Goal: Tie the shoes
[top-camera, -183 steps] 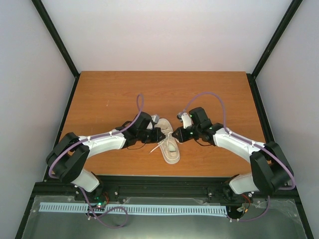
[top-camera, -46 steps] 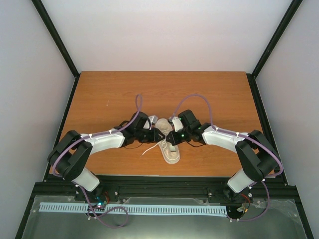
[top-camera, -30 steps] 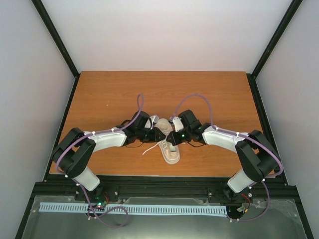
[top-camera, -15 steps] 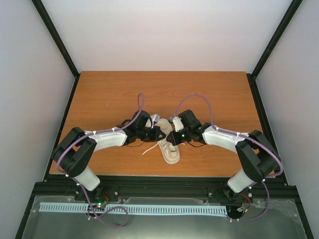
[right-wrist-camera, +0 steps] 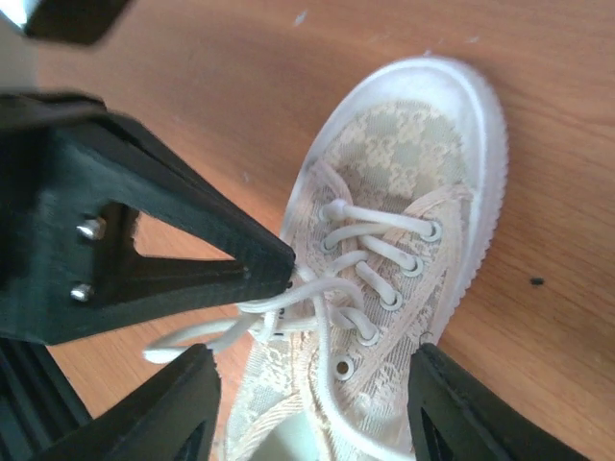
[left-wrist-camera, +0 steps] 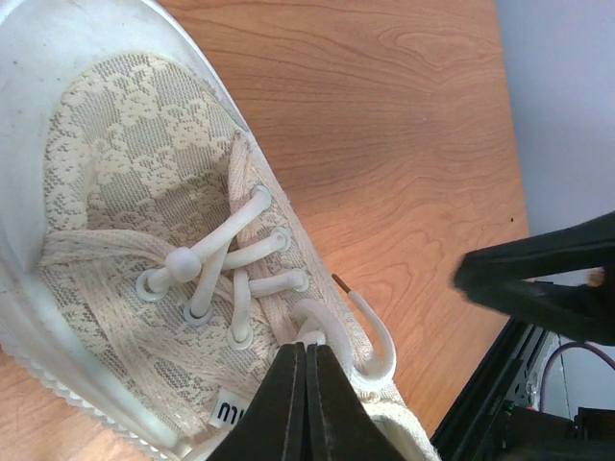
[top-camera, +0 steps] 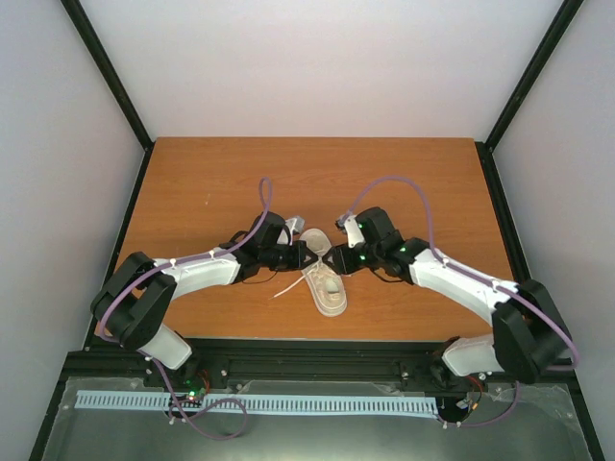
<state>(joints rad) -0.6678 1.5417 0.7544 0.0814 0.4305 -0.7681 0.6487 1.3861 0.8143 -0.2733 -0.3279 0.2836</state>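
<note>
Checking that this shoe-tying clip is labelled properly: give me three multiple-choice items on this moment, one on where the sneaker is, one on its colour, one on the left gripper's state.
1. Where on the table is the sneaker?
A. Between the left gripper and the right gripper
B. In the far left corner
C. Against the far edge

2. What colour is the sneaker?
A. Red
B. Black
C. Cream

3. How does the left gripper stand?
A. Wide open over bare wood
B. Shut on a lace
C. Open around the toe

Answers:
1 A: the top view shows a gripper at each side of it, near the table's middle.
2 C: both wrist views show a cream upper and pale sole.
3 B: the left wrist view shows its jaws pressed together at the lace.
</note>
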